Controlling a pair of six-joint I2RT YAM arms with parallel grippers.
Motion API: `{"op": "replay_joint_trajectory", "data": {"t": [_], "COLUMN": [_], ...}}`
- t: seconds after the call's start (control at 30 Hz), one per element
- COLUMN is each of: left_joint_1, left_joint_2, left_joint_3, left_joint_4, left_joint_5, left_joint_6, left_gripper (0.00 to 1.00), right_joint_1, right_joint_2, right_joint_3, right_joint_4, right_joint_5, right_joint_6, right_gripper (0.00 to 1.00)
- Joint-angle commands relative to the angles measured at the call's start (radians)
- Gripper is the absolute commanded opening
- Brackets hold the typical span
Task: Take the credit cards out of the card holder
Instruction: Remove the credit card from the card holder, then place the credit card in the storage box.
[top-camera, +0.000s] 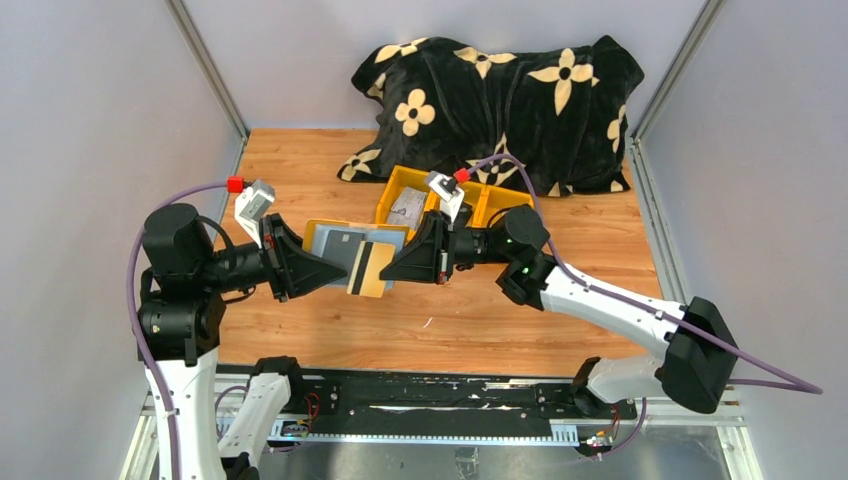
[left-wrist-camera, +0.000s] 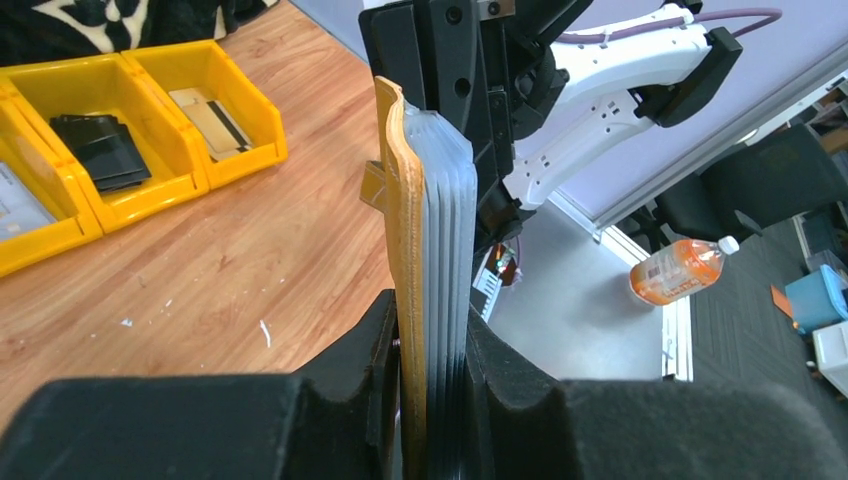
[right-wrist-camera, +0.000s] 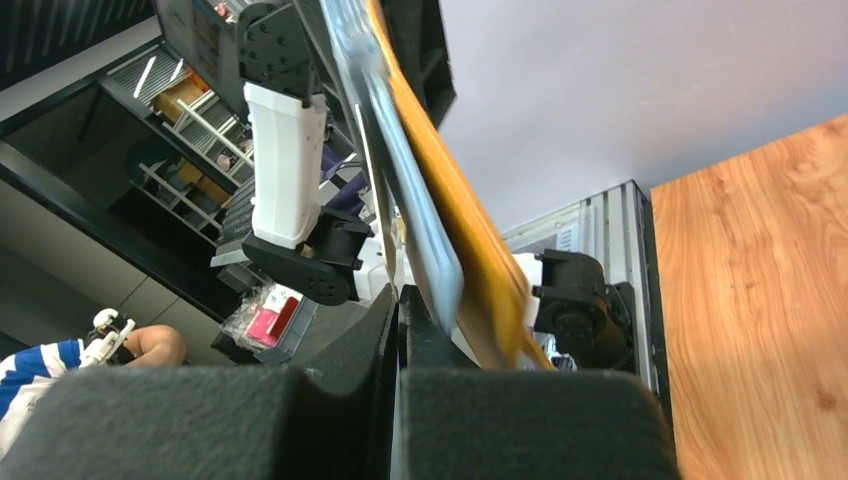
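Bright, even light from above, soft shadows on the table, wrist views blurred close up

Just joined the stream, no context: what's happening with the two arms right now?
The left gripper clamps the mustard-yellow card holder and holds it open in the air above the wooden table, its grey plastic sleeves fanned out. The right gripper is shut at the holder's free edge; whether it pinches a card or only a sleeve can't be told. Behind them is a yellow three-compartment bin, with a magstripe card in one compartment.
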Motion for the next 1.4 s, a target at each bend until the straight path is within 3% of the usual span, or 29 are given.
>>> {"op": "replay_joint_trajectory", "data": {"t": [0.0,0.23,0.3,0.43,0.53,0.67,1.0,1.37], "left_joint_1": [-0.004,-0.005,-0.004,-0.004,-0.004,-0.004,-0.004,-0.005], "left_joint_2": [0.000,-0.005,-0.011,-0.048,-0.090,-0.132,-0.082,-0.075], "left_joint_3": [0.034,0.021,0.017,-0.015,-0.054,-0.104,-0.073,-0.069], "left_joint_4": [0.007,0.009,0.016,0.069,0.143,0.245,0.115,0.110], "left_joint_5": [0.014,-0.063,-0.107,-0.190,-0.201,-0.198,-0.188,-0.158], "left_joint_6": [-0.014,0.020,0.029,0.027,0.000,-0.060,0.027,0.035], "left_gripper": [0.09,0.03,0.02,0.00,0.00,0.00,0.00,0.01], "right_joint_1": [-0.072,-0.318,-0.400,-0.553,-0.636,-0.704,-0.716,-0.710], "right_joint_2": [-0.070,-0.258,-0.313,-0.342,-0.282,-0.176,0.120,0.403], "right_joint_3": [-0.072,-0.179,-0.176,-0.090,-0.045,-0.013,0.161,0.328], "right_joint_4": [-0.040,-0.183,-0.335,-0.853,-1.050,-1.125,-1.207,-1.231], "right_joint_5": [-0.028,-0.081,-0.082,0.046,0.155,0.288,0.617,0.590], "right_joint_6": [-0.010,-0.013,-0.087,-0.348,-0.461,-0.511,-0.632,-0.625], "right_gripper": [0.00,0.00,0.00,0.00,0.00,0.00,0.00,0.00]}}
